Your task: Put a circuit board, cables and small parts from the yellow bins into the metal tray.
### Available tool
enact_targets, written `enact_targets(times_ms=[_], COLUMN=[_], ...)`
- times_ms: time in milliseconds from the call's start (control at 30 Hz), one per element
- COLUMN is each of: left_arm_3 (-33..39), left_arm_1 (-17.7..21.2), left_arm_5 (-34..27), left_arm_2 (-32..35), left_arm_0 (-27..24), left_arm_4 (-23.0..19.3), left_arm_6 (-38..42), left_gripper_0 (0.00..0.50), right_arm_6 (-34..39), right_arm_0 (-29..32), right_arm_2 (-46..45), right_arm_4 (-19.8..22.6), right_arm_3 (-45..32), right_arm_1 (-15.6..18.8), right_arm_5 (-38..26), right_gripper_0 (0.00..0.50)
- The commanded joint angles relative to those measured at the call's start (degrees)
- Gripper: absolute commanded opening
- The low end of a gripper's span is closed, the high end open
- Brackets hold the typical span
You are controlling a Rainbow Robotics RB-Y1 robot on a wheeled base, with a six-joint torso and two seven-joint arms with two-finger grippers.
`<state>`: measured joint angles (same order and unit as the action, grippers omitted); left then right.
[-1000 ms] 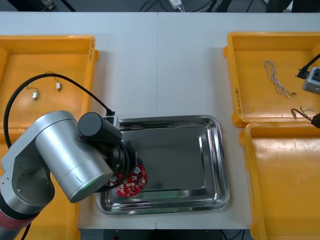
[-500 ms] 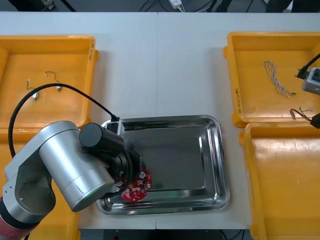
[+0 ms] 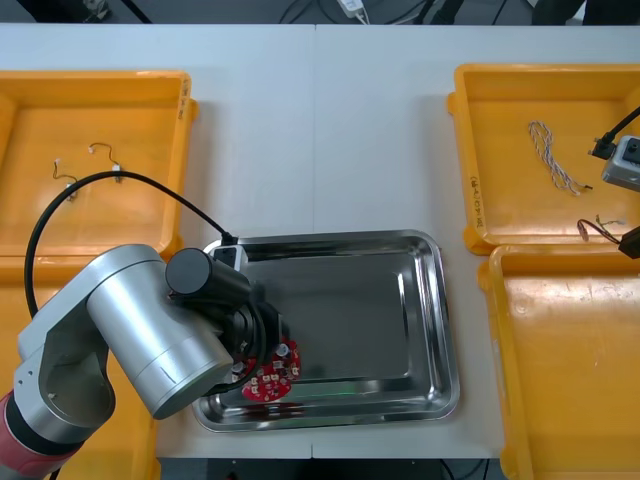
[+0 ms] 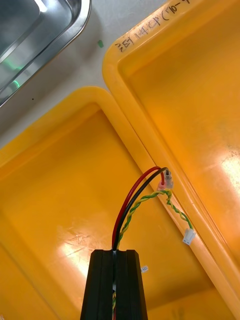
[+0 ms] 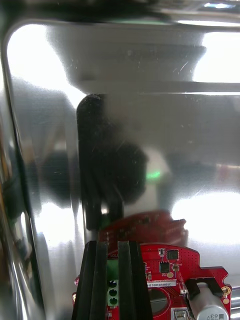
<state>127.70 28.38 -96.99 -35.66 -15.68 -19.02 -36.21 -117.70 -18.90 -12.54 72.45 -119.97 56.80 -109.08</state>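
- White table [image 3: 320,130] carries everything, with the metal tray [image 3: 380,300] at the middle of its near side.
- Yellow bins [image 3: 560,370] flank the tray, two on each side of it.
- Left arm reaches over the tray's near left corner. The left gripper [image 5: 114,245] is low over the shiny floor there, its fingers [image 5: 95,270] drawn almost together and pinching the edge of the board.
- Round red circuit board [image 3: 270,378] is inside the tray at that near left corner, just beside the front rim and clamped at its edge by the left gripper.
- Right gripper [image 4: 116,252] hangs to the right of the tray, over the wall between the two right-hand bins. Its fingers are pressed together on the red and yellow cable [image 4: 145,195], whose free end curls up from them.
- Blue and white cable [image 3: 553,157] lies loose in the far bin right of the tray.
- Small metal parts [image 3: 117,169] lie in the far bin left of the tray.
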Motion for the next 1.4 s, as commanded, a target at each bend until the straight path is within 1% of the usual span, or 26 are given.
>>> enact_targets(times_ms=[33, 267, 300, 333, 367, 400, 433, 467, 1000, 1167, 1267, 1333, 1400], left_arm_3=[0.62, 0.62, 0.62, 0.62, 0.62, 0.62, 0.62, 0.62, 0.71, 0.79, 0.79, 0.79, 0.79], left_arm_1=[-0.78, -0.60, -0.52, -0.52, -0.52, -0.43, -0.52, -0.52, -0.52, -0.08, 0.28, 0.54, 1.24], left_arm_5=[0.75, 0.84, 0.84, 0.93, 0.93, 0.93, 0.93, 1.11, 2.42, 2.51, 2.42, 2.34, 1.81], left_arm_2=[-1.52, -1.52, -1.52, -1.52, -1.52, -1.60, -1.52, -1.52, -1.96, -1.78, -1.25, -0.46, 0.59], left_arm_0=[1.35, 1.35, 1.35, 1.35, 1.35, 1.35, 1.44, 1.44, 1.44, 0.38, -0.76, -1.81, -3.13], left_arm_4=[0.56, 0.39, 0.39, 0.39, 0.30, 0.30, 0.30, 0.30, 0.39, 0.30, -0.32, -1.46, -3.66], left_arm_6=[2.46, 2.46, 2.46, 2.46, 2.46, 2.54, 2.54, 2.72, 3.25, 3.25, 3.07, 2.98, 2.89], left_gripper_0=[0.000, 0.002, 0.037, 0.108, 0.305, 0.438, 0.481, 0.500, 0.500, 0.500, 0.500, 0.500, 0.500], right_arm_6=[0.10, 0.10, 0.10, 0.10, 0.10, 0.10, 0.10, 0.10, 0.10, 0.10, 0.27, 0.54, 0.89], right_arm_0=[-1.58, -1.58, -1.58, -1.58, -1.58, -1.58, -1.58, -1.58, -1.58, -1.58, -1.58, -1.58, -1.58], right_arm_2=[-1.70, -1.70, -1.70, -1.70, -1.70, -1.70, -1.70, -1.70, -1.70, -1.70, -1.35, -0.64, 0.15], right_arm_4=[0.94, 0.94, 0.94, 1.03, 0.94, 0.94, 1.03, 0.94, 1.03, 1.21, 1.38, 1.29, 1.56], right_arm_3=[-0.44, -0.44, -0.44, -0.44, -0.44, -0.44, -0.44, -0.44, -0.44, -0.62, -2.03, -3.61, -5.01], right_arm_1=[-0.20, -0.20, -0.20, -0.20, -0.20, -0.20, -0.20, -0.20, -0.20, -0.20, -0.20, -0.20, -0.20], right_arm_5=[0.18, 0.27, 0.27, 0.27, 0.27, 0.27, 0.27, 0.27, 0.36, 0.36, 0.36, 0.71, 1.42], right_gripper_0=[0.000, 0.000, 0.000, 0.000, 0.000, 0.000, 0.000, 0.000, 0.000, 0.000, 0.000, 0.000, 0.000])
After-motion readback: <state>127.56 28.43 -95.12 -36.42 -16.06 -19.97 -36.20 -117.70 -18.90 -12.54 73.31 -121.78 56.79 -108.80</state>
